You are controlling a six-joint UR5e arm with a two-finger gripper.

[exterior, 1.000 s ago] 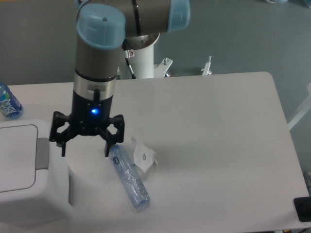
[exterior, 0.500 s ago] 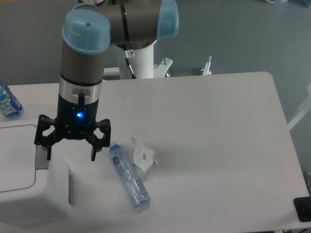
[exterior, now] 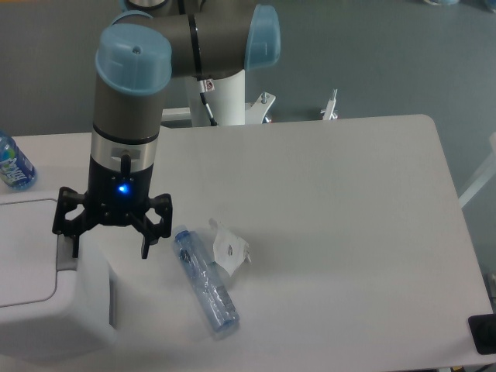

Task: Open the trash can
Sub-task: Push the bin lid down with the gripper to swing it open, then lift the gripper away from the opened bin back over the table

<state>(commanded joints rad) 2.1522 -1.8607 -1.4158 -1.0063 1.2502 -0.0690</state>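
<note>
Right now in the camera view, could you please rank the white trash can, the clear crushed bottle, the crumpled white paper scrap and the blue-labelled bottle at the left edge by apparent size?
1. White boxy plastic trash can, though cropped
2. Clear crushed plastic bottle
3. Crumpled white paper scrap and blue-labelled bottle: similar; the bottle is cropped, so unranked

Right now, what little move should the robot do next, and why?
Probably a small move down, so one finger presses the grey tab on the trash can. The gripper is open and hangs above the can's right edge, its left finger about over the tab, and the lid looks shut.
</note>
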